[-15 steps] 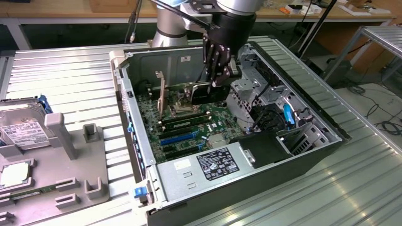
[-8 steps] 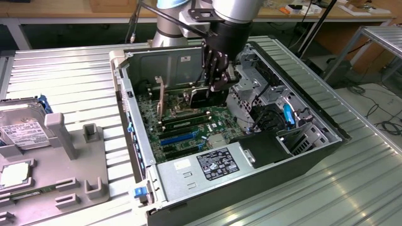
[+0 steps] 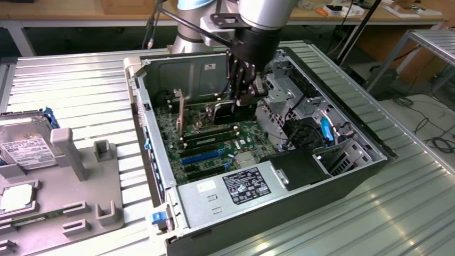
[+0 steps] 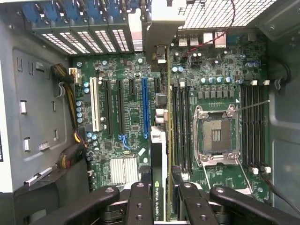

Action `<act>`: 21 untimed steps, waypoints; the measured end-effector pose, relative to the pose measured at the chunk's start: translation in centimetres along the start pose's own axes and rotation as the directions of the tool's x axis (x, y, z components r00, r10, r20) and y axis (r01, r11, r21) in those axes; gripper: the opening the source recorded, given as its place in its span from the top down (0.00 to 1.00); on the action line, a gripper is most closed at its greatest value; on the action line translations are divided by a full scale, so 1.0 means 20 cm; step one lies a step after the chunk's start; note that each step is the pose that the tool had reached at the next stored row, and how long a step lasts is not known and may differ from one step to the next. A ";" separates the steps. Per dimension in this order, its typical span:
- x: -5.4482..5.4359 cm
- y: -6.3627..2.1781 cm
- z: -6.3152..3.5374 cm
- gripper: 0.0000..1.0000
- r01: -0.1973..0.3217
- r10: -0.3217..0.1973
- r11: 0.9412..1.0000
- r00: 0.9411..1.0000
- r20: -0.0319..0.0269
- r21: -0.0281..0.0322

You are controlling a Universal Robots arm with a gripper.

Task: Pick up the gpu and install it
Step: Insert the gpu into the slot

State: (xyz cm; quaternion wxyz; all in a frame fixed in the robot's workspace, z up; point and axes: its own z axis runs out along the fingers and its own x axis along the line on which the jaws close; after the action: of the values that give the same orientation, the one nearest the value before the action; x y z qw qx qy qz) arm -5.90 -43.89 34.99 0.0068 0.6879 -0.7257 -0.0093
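Matt black gpu; ribbed silvery metal table

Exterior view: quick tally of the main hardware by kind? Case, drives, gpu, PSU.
computer case: 1
hard drive: 1, outside the case
power supply: 1, in the case
gpu: 1, gripped by the hand over the motherboard
Total: 4

Inside the computer case, the gpu had its near end hidden between the fingers and cut off by the frame edge; how deep it sat could not be told.
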 end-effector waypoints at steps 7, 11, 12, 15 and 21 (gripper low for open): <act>-0.08 0.014 0.011 0.73 -0.002 0.002 1.000 1.000 0.000 0.000; -0.08 0.029 0.016 0.73 -0.002 0.002 1.000 1.000 0.000 0.001; -0.08 0.030 0.018 0.73 -0.002 0.002 1.000 1.000 0.000 0.001; -0.08 0.030 0.019 0.73 -0.002 0.002 1.000 1.000 0.000 0.001; -0.08 0.030 0.019 0.73 -0.002 0.002 1.000 1.000 0.000 0.001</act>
State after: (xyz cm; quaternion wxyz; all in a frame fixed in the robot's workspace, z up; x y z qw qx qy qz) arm -6.42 -42.17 34.64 0.0065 0.6873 -0.7262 -0.0091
